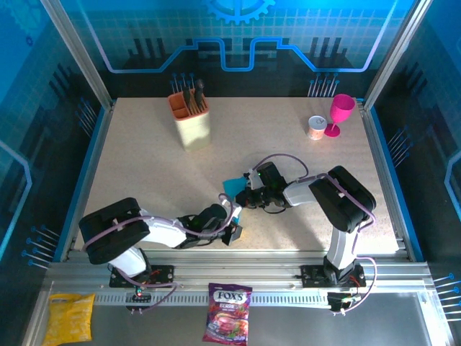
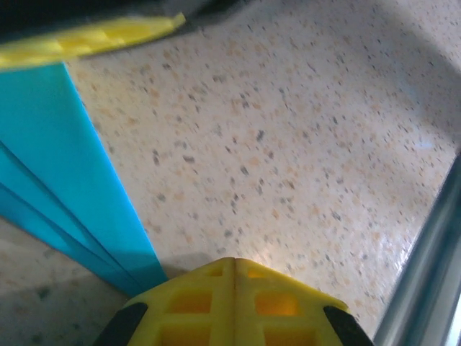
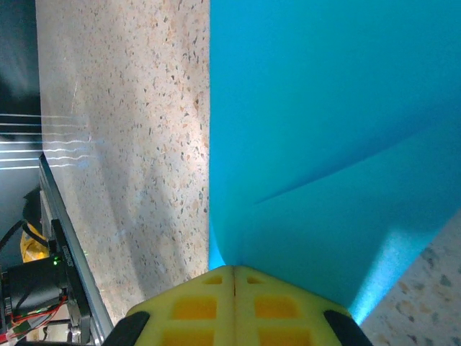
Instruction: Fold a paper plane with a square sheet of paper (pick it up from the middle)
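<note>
The cyan-blue paper (image 1: 233, 186) is folded, with creases and stacked layers, and sits at the table's middle. My right gripper (image 1: 243, 197) is shut on its near edge. In the right wrist view the paper (image 3: 331, 122) fans out from the closed yellow fingertips (image 3: 234, 269). My left gripper (image 1: 234, 214) sits just in front of it, shut. In the left wrist view its gripper (image 2: 234, 261) has the fingers pressed together with nothing seen between them. The paper (image 2: 61, 180) lies beside them on the left, and the right gripper's yellow finger (image 2: 86, 40) shows at the top.
A beige utensil holder (image 1: 191, 124) stands at the back left. A pink goblet (image 1: 340, 112) and a small can (image 1: 316, 127) are at the back right. A candy bag (image 1: 227, 311) and a yellow bag (image 1: 70, 317) lie in front of the rail.
</note>
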{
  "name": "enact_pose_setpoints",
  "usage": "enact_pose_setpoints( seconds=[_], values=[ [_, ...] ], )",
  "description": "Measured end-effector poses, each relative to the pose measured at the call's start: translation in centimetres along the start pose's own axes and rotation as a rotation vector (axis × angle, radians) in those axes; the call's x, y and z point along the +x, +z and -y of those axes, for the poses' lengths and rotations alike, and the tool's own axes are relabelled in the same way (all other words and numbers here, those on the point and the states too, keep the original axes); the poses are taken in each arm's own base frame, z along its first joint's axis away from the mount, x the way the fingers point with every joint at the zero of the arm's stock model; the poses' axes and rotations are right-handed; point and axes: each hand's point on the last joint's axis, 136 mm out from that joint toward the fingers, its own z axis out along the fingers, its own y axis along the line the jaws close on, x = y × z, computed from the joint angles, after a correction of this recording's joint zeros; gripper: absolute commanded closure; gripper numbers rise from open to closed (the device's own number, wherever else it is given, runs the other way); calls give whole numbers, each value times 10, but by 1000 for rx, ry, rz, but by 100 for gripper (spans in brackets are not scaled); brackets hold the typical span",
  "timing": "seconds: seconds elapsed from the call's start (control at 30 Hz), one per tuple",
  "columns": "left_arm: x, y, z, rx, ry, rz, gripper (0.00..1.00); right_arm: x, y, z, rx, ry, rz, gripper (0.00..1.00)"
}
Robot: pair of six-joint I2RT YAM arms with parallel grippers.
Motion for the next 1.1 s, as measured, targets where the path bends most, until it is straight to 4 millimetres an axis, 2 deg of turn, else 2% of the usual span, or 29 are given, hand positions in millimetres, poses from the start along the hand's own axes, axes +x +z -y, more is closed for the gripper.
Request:
enact_pose_setpoints(
  seconds=[0.17, 0.3, 0.4, 0.5, 0.6, 0.7, 0.9, 1.1],
  values=[
    [22, -16, 10, 39, -34, -11, 100, 0, 0, 0, 4, 3, 1, 100],
    [35, -35, 7, 26, -65, -44, 100, 0, 0, 0, 5, 5, 0, 100],
    [23, -43, 6, 17, -78, -19, 100, 0, 0, 0, 6, 4, 1, 100],
    [-2, -42, 2, -1, -91, 18, 100, 0, 0, 0, 7, 7, 1, 100],
    [-31, -34, 2, -1, -87, 46, 100, 0, 0, 0, 6, 8, 2, 100],
    [-47, -19, 4, 5, -63, 34, 100, -1, 0, -1, 6, 10, 2, 100],
    [-49, 7, -5, -2, -32, -24, 100, 0, 0, -1, 12, 15, 0, 100],
    [-51, 7, -26, -37, -47, -15, 100, -1, 0, -1, 30, 14, 8, 100]
  ],
)
